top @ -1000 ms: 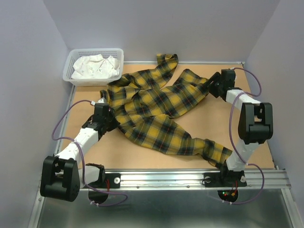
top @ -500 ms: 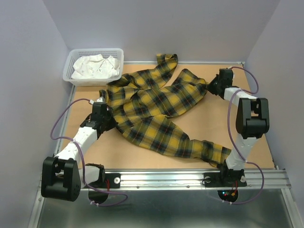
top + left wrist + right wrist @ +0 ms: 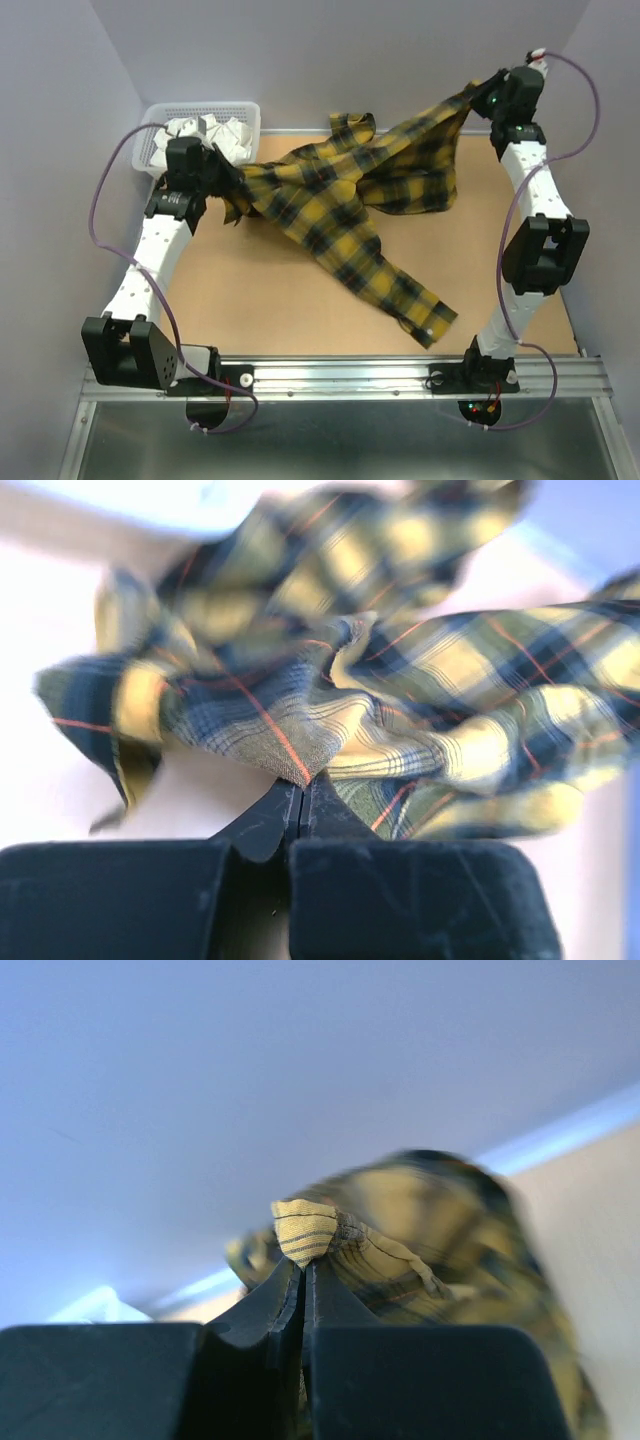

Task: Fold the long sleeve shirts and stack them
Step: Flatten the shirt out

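Both arms are rising versus a second ago: left gripper (image 3: 222, 178) and right gripper (image 3: 487, 97) are hoisting the large yellow flannel long sleeve shirt (image 3: 335, 205), dark plaid, partly off the brown wooden tabletop (image 3: 250, 300), one sleeve trailing toward the near edge. Both jaw pairs are pinching fabric tight. Cloth is looking soft, light and floppy; gripping shoulders or hem corners is probably spreading it flattest.

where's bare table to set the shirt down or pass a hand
Bare table at near left, between the left arm and the trailing sleeve of the shirt; a smaller patch at near right, between that sleeve and the right arm. The back is crowded: lifted shirt, basket at far left.
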`<action>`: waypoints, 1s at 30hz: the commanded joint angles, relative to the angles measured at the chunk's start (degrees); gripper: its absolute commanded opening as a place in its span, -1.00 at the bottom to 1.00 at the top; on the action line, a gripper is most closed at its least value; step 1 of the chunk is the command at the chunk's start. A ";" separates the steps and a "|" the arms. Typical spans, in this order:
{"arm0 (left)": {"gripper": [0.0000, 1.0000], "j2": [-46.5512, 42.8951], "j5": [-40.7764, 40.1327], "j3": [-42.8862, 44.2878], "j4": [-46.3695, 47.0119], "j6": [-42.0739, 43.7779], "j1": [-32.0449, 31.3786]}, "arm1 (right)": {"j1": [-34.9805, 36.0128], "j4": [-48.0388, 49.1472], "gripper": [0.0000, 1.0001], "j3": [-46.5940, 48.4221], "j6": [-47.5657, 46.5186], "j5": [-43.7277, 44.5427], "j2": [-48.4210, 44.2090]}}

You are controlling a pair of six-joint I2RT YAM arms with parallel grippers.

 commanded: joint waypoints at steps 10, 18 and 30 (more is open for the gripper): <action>-1.00 -4.56 13.42 19.30 1.40 -0.27 7.91 | -1.75 3.30 -0.99 10.34 -7.78 4.26 -16.19; -1.00 -2.54 21.52 24.21 1.93 -2.73 8.44 | -1.84 3.21 -0.99 14.72 -9.45 2.50 -14.44; -1.00 9.05 21.08 43.70 1.85 -2.73 8.96 | -1.84 3.47 -0.99 42.46 -7.34 -1.88 5.84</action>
